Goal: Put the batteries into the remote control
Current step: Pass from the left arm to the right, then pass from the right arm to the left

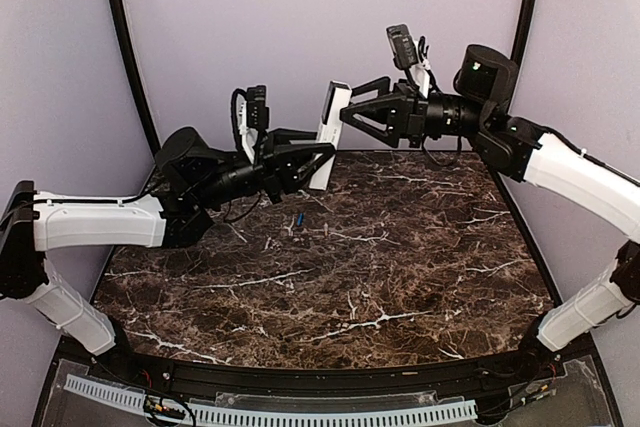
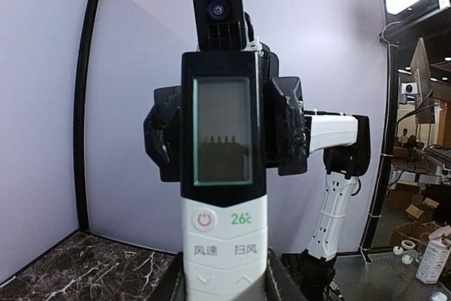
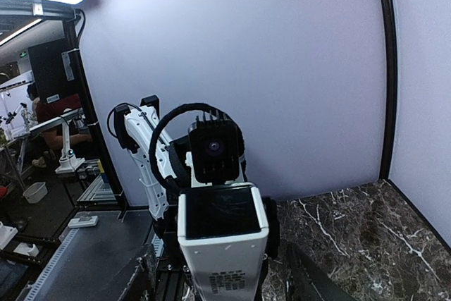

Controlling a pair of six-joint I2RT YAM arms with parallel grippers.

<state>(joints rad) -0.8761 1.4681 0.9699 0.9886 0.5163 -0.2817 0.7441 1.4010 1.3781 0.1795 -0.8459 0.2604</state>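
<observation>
- The left hand (image 1: 316, 161) is clamped on the lower part of the remote control (image 1: 329, 133) and holds it in the air above the far side of the table (image 1: 400, 277).
- The remote control stands roughly upright and leans a little, with its upper end towards the right arm.
- In the left wrist view, the face towards that camera carries a pale display window above a red power button, a green temperature mark and two labelled keys.
- The right hand (image 1: 350, 112) reaches in from the right at the remote's upper end, with its jaws spread to either side of the bar.
- In the left wrist view, its black fingers (image 2: 285, 130) flank the display window on both sides.
- In the right wrist view, a gap shows on each side of the remote's end, so this hand is not gripping it.
- One slim blue battery (image 1: 297, 219) lies on the dark marble table, below the raised remote and well apart from both hands.
</observation>
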